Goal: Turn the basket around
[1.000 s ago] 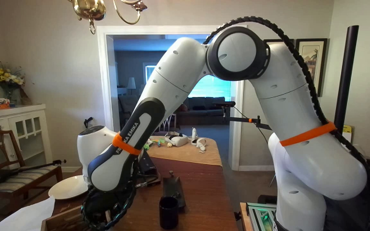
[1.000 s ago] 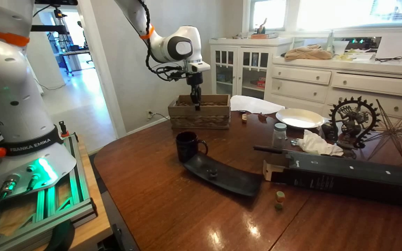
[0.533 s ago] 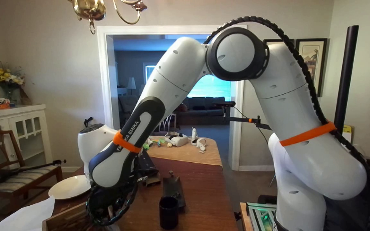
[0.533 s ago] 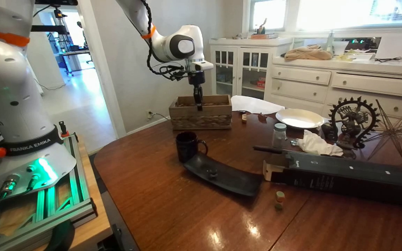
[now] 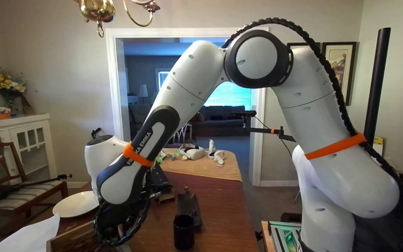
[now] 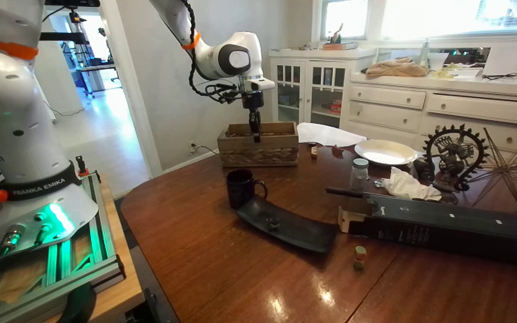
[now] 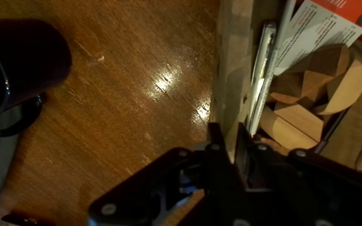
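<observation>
1. The brown basket (image 6: 258, 154) stands upright on the table (image 6: 204, 242), close to the table's rounded edge, with the room's pale wall (image 6: 173, 112) behind it.
2. The gripper (image 7: 227, 128) points straight down at the basket's long side, the 1 that faces the dark mug (image 6: 239, 188). Its 2 fingers (image 7: 215, 135) are pinched on that side, 1 inside and 1 outside, with just the board's thickness between them.
3. Table wood lies between the basket and the mug, so those 2 are apart.
4. A white sheet (image 6: 330, 134) lies just beside 1 end of the basket; I can't tell if they touch.
5. The basket's top is flat, plain board. Lower down, its front looks like fat twisted rope.
6. The table is shiny, with bright light spots. The black tray (image 6: 303, 233) is long and curved, and 1 end is just beside the mug.
7. The mug is round and smooth, with 1 handle.
8. Inside the basket I see wooden blocks (image 7: 294, 122), pale and dark, with flat cut faces. A card (image 7: 313, 37) with a red top and tiny words lies there too, and slim silvery sticks (image 7: 266, 88) lie along the pinched side.
</observation>
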You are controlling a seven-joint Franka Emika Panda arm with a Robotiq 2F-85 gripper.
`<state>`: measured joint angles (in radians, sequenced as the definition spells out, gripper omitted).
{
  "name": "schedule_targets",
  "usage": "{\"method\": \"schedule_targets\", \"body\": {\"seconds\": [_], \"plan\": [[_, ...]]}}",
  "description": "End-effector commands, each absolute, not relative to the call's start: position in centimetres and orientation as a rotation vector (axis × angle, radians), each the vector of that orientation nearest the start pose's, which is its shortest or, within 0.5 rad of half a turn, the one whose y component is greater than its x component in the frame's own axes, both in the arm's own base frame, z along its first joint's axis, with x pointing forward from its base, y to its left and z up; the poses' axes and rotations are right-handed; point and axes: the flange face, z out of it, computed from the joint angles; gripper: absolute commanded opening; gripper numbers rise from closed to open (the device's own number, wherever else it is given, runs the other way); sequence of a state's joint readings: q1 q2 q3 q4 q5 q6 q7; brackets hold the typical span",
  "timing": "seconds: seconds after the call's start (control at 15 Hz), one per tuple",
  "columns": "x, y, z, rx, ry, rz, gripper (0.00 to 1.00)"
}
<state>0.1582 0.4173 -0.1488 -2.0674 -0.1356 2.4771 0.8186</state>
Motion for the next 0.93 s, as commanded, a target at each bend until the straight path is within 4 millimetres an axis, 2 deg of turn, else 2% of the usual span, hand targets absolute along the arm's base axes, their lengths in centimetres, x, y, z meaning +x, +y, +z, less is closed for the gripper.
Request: {"method": "schedule_targets", "body": {"seconds": [0.0,0.07,0.47,0.87], "plan": [[59.1,0.7,23.0,-3.082,1.107,-0.085,0.14],[59.1,0.7,23.0,-3.082,1.107,-0.085,0.04],[59.2,0.9,23.2,-3.177,0.683,-0.14,0.04],[58.8,-0.8,23.1,-3.212,0.259,-0.143,0.04]]}}
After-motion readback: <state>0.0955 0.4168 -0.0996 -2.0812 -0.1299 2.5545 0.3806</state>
